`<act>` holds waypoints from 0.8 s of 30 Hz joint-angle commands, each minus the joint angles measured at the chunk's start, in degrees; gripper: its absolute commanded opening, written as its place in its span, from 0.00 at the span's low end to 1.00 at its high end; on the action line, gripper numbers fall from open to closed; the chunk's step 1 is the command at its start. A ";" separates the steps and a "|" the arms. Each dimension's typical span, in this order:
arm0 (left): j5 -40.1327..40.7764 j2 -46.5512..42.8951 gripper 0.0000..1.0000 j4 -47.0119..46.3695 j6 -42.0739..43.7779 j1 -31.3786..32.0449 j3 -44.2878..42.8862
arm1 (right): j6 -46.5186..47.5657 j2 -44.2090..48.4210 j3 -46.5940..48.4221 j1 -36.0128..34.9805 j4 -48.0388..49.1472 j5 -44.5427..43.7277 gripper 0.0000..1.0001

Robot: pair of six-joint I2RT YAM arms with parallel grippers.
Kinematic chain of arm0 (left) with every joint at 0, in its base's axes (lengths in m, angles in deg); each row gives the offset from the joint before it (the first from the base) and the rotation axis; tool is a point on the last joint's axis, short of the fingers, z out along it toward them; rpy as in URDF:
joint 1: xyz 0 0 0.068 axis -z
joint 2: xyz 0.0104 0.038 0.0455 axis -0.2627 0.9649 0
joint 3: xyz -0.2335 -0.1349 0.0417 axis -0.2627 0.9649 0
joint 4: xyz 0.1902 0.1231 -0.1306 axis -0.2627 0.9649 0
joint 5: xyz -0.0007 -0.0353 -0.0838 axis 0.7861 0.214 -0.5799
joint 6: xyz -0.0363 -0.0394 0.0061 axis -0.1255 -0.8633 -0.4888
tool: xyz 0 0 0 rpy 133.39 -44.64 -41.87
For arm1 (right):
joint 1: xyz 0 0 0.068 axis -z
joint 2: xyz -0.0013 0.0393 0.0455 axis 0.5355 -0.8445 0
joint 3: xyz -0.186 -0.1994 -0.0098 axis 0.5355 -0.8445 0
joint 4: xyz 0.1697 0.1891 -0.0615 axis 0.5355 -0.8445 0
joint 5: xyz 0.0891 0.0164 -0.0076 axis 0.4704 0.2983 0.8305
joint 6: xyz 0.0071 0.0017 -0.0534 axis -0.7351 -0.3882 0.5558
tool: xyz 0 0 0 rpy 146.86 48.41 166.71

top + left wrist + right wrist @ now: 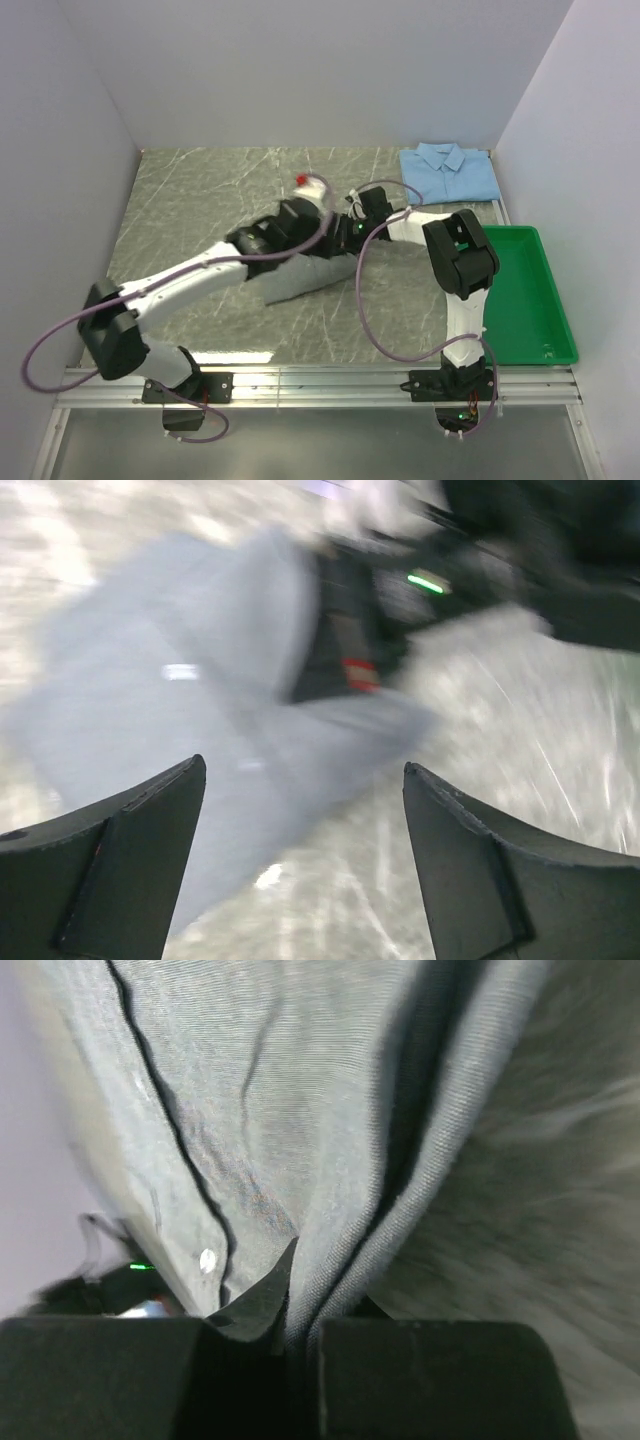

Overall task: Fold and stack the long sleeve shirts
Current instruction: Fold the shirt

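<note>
On the dark marbled table (200,200), between white walls (300,70), the grey shirt (300,275) lies mid-table. The right gripper (300,1330) pinches its cloth; the left gripper (300,860) is spread above it. The light blue shirt (450,170) lies folded in the far right corner.

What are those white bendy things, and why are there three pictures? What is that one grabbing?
They are two robot arms fixed to the near edge of a table. One picture looks down from above. The other two come from small cameras on each arm's wrist, so you see each arm's own pinching tool close up.

On the grey marbled table lies a plain grey cloth shirt, in the middle under the arms. A folded light blue collared shirt sits at the far right corner, and a green plastic tray is on the right.

The right tool is pinched shut on a fold of the grey shirt. The left tool is wide open above the shirt, holding nothing. That picture is blurry.
</note>
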 commanded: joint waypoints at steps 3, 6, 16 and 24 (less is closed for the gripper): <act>-0.35 -9.22 0.87 5.39 -0.23 -16.04 1.20 | 22.16 2.96 13.52 2.28 -24.04 -8.80 0.00; -2.45 -10.64 0.88 9.43 0.65 -24.74 1.30 | 29.73 1.29 21.18 3.77 -32.14 -10.66 0.00; -1.75 -17.76 0.88 4.60 -0.05 -36.27 11.22 | 42.04 -3.19 46.75 5.89 -53.58 -36.47 0.00; -0.35 -17.14 0.88 6.53 -1.90 -38.47 10.52 | 45.73 1.19 57.06 2.91 -55.71 -67.76 0.00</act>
